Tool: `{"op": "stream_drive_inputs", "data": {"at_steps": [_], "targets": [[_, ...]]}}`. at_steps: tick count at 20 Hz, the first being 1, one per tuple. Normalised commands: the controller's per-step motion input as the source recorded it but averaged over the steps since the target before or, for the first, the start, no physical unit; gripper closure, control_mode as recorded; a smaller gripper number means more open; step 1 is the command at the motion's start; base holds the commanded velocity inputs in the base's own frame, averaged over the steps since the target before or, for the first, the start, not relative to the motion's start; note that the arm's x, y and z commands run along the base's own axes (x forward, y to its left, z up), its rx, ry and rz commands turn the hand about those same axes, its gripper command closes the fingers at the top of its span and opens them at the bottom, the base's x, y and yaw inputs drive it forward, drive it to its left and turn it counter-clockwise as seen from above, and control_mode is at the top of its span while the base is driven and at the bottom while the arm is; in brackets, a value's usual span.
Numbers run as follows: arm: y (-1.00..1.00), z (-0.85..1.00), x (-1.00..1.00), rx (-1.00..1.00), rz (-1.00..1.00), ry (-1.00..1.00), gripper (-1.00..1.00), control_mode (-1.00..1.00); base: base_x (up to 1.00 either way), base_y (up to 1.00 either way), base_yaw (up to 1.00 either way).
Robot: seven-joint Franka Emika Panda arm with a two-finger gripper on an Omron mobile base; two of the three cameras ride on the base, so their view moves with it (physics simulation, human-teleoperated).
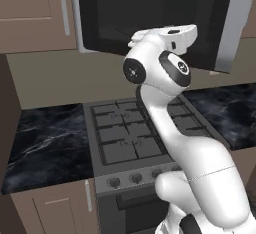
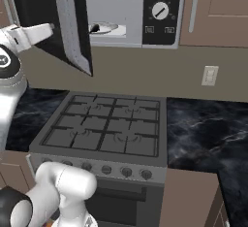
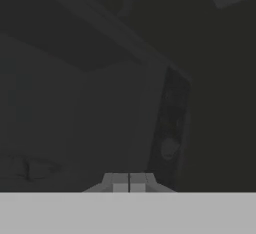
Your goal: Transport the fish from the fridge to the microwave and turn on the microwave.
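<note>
Nearest the lens, the arm [image 1: 200, 168] rises from the base and reaches up toward the microwave [image 2: 131, 12], whose door [image 2: 72, 27] stands swung out on its left hinge. Through the hand view the tool [image 3: 129, 183] shows its two tips pressed together, clenched on nothing, pointing through dark glass; the control panel appears dimly at about 3 o'clock of centre there, so the hand seems to sit behind the open door, on its outer face. My reading is that it is placed there to push the door closed.

From the right base view, the cavity is lit, and a plate [image 2: 104, 28] lies on its floor with a small dark shape at its 9 o'clock edge. That may be the fish, but it is too small to tell for certain. If so, the carrying part looks finished, and shutting the door and switching on remain.

At 3 o'clock of the cavity, the knob [image 2: 160, 11] sits on the dark panel, well apart from the tool. Below, the stove [image 2: 106, 129] is set between two stretches of dark marble desk [image 2: 208, 129], out of the arm's path.
</note>
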Motion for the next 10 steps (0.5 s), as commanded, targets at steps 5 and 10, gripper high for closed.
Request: {"op": "stream_drive_inputs", "data": {"at_steps": [5, 10], "targets": [[-0.04, 0.02, 0.85, 0.13, 0.0, 0.18, 1.0, -1.0, 0.0, 0.0, 0.0], [-0.1, 0.0, 0.88, 0.11, 0.03, 0.17, 1.0, -1.0, 0.0, 0.0, 0.0]]}}
